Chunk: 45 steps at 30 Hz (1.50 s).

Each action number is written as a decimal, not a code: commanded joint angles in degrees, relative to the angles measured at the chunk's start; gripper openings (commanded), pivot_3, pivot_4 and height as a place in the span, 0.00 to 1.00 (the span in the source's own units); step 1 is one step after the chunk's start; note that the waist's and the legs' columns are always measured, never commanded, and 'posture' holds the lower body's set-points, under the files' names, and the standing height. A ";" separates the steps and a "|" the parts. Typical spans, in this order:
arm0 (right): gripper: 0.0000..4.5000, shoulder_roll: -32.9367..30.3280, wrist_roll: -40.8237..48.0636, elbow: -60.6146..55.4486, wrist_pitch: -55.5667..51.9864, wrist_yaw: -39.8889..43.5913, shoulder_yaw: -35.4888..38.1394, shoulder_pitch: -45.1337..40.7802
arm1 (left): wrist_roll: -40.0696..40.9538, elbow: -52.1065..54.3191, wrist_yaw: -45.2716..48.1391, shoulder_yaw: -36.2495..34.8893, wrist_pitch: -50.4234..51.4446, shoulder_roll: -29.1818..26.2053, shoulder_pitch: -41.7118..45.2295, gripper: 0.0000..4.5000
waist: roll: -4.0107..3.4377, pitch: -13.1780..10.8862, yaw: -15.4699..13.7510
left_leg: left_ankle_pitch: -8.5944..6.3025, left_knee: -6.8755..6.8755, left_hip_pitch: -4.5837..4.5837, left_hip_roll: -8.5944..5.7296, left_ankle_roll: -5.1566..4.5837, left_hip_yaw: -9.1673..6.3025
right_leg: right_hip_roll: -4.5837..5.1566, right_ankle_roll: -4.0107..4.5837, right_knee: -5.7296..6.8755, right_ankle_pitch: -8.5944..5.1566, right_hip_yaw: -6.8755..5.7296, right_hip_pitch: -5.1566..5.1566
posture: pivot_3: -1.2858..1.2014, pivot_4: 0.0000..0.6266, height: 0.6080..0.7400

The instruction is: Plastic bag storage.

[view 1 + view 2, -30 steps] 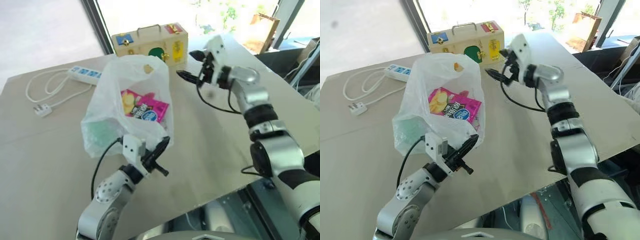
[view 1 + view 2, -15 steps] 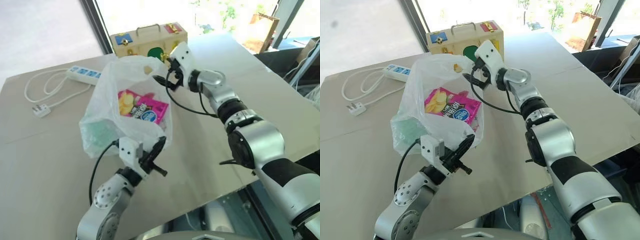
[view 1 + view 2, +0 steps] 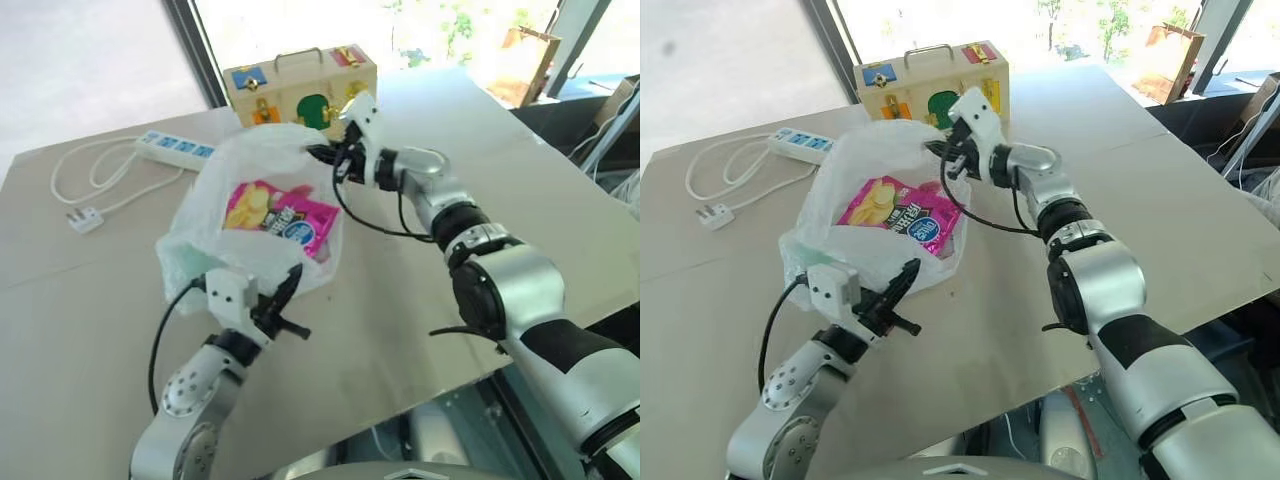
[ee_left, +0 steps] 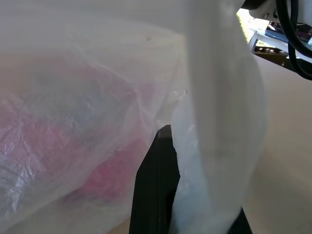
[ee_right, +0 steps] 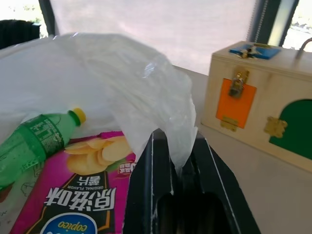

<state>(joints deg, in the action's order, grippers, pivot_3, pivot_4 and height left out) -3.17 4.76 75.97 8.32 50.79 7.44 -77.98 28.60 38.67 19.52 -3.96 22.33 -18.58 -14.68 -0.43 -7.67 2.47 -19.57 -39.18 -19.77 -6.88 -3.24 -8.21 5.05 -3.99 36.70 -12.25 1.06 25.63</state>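
Thin crinkly translucent white plastic bag (image 3: 250, 215) sits mid-table, spanning btwn both arms. Right gripper (image 3: 322, 156) clamped on far rim; left gripper (image 3: 285, 290) clamped on near rim. Mouth axis runs near-to-far, toward wooden latch box (image 3: 300, 90).

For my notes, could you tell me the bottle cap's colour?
Yellow, on the green plastic bottle; clearest in the right wrist view.
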 commanded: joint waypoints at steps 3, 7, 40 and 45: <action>0.01 -7.63 9.34 -2.50 -18.25 2.29 9.00 2.19 | 7.74 -2.00 0.12 -12.07 2.27 -4.36 7.59 0.00 | 0.01 0.00 -0.36 | 0.01 -0.06 -0.01 0.00 0.02 -0.07 | 0.02 0.01 0.02 0.00 -0.09 -0.04 | 0.52 0.24 1.00; 0.01 -15.65 21.45 -23.35 -47.58 8.95 12.99 7.51 | 28.61 -8.55 -1.31 -19.61 13.82 -13.44 29.66 0.00 | 0.19 -0.14 -1.18 | 0.02 -0.36 -0.30 -0.07 0.02 -0.31 | 0.14 0.04 0.06 0.03 -0.16 0.03 | 0.52 0.24 1.00; 1.00 -31.80 36.60 -69.13 -61.67 -1.13 9.25 39.52 | 18.32 -10.76 19.06 -28.04 21.36 -17.67 6.52 0.99 | 0.56 -0.16 2.01 | -0.07 -0.92 -0.84 -0.97 -0.12 -2.17 | 1.08 0.31 0.76 0.24 -1.21 1.02 | 0.52 0.24 1.00; 1.00 -34.77 21.25 -66.28 -33.59 6.77 1.37 57.78 | 8.07 2.19 9.80 -19.26 10.50 -2.33 -11.92 0.99 | 0.09 -0.30 -1.53 | -0.13 -1.05 -0.83 -1.02 -0.21 -1.59 | 1.17 -0.09 0.03 0.58 -1.18 0.68 | 0.52 0.24 1.00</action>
<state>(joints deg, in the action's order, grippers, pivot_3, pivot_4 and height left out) -35.50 29.42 10.25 -34.70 54.25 8.23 -20.66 40.51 36.94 31.32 -25.29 38.18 -22.52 -24.53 -0.34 -7.97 0.95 -19.66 -40.25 -20.34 -7.90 -3.40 -9.74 6.20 -4.09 36.63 -11.51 -0.07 26.02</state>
